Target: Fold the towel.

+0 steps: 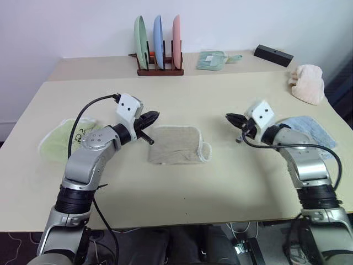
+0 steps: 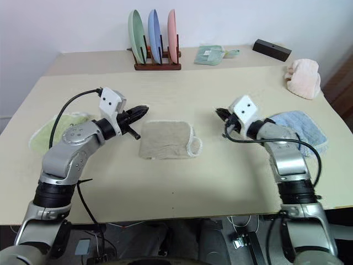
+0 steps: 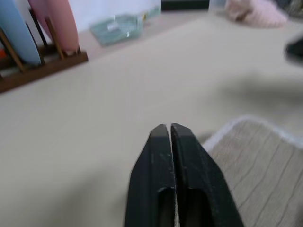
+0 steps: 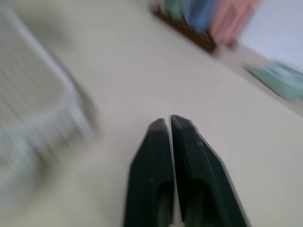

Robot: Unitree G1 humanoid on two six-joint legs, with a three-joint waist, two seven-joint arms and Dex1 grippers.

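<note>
Left tool [image 1: 151, 117] clenched on nothing, tips hovering just at the upper left corner of the towel [image 1: 175, 144]. Right tool [image 1: 231, 118] likewise clenched and empty, well apart from the towel's right edge, up and to the right of it. Towel at picture centre on the worktop [image 1: 182, 193], already a compact folded rectangle, long axis running left to right, one white-edged flap curling out at the right. Left arm clearly nearer. Both forearms raised off the worktop, tools roughly level, angled inward toward each other.
</note>
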